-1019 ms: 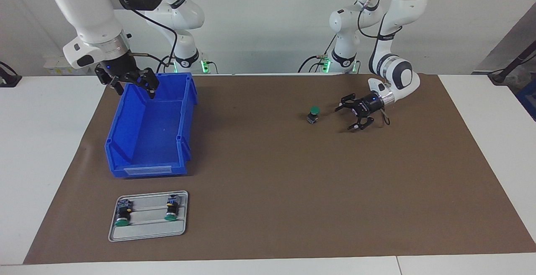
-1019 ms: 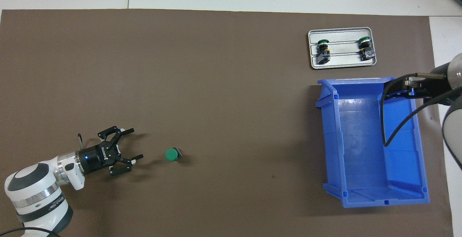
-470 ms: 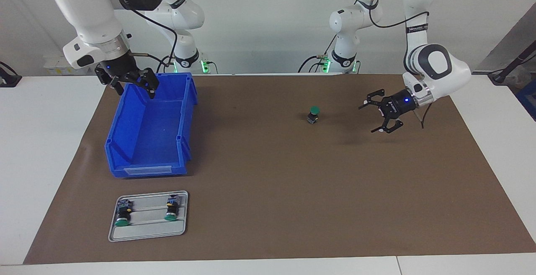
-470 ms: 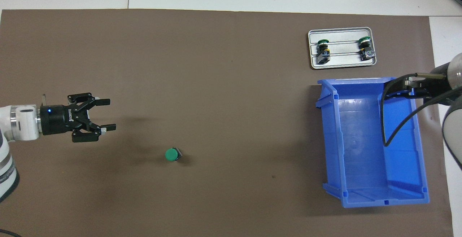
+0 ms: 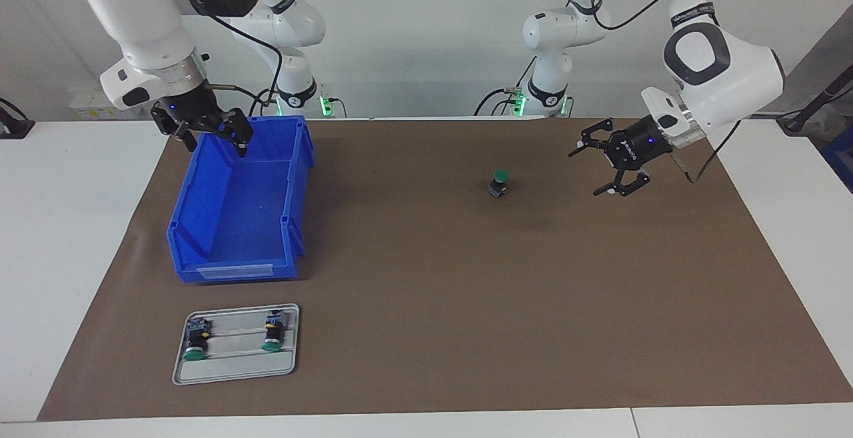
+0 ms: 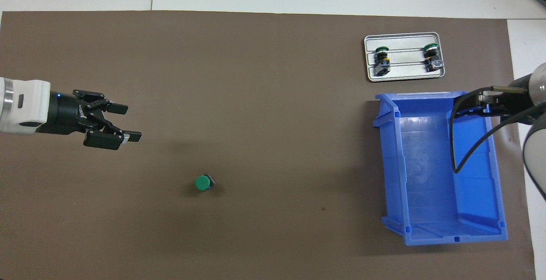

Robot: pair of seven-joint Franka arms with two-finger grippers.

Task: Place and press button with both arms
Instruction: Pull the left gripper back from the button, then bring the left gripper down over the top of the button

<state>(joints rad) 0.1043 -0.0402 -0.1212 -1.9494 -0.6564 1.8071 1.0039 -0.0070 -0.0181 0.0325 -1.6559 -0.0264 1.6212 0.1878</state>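
Note:
A button (image 5: 498, 183) (image 6: 203, 183) with a round green cap stands upright on the brown mat, alone, toward the left arm's end of the table. My left gripper (image 5: 590, 171) (image 6: 128, 122) hangs open and empty in the air beside the button, well apart from it, its fingers pointing toward it. My right gripper (image 5: 216, 145) (image 6: 484, 103) waits open and empty over the blue bin (image 5: 233, 271) (image 6: 448, 233).
A small metal tray (image 5: 233, 368) (image 6: 405, 41) lies farther from the robots than the bin. It holds two more green-capped buttons (image 5: 194, 345) (image 6: 381, 56) on their sides. A brown mat (image 5: 466, 305) covers most of the white table.
The left gripper has risen and drawn back from the button toward the left arm's end of the table, staying open. The button and the right arm have not moved.

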